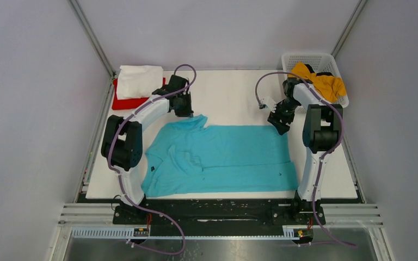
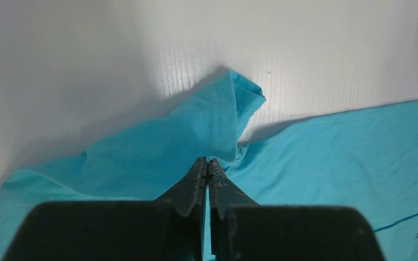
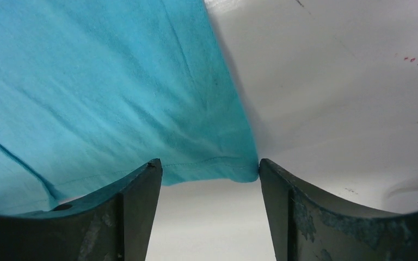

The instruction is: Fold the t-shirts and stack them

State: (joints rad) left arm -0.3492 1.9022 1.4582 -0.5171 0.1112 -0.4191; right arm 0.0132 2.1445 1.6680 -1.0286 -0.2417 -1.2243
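The turquoise t-shirt (image 1: 223, 157) lies spread across the middle of the white table. My left gripper (image 1: 185, 110) is at its far left corner. In the left wrist view it (image 2: 207, 163) is shut on a puckered fold of the turquoise cloth (image 2: 141, 157) beside a raised sleeve. My right gripper (image 1: 280, 125) is at the far right corner. In the right wrist view it (image 3: 208, 166) is open, with the hem corner of the shirt (image 3: 114, 81) lying between its fingertips. A folded white t-shirt (image 1: 139, 80) sits on a red one (image 1: 122, 101) at the back left. The mustard t-shirt (image 1: 320, 80) lies in the basket.
The white lattice basket (image 1: 305, 56) stands at the back right corner, just behind the right arm. The bare white table (image 1: 228, 92) shows behind the turquoise shirt. Grey walls close in both sides.
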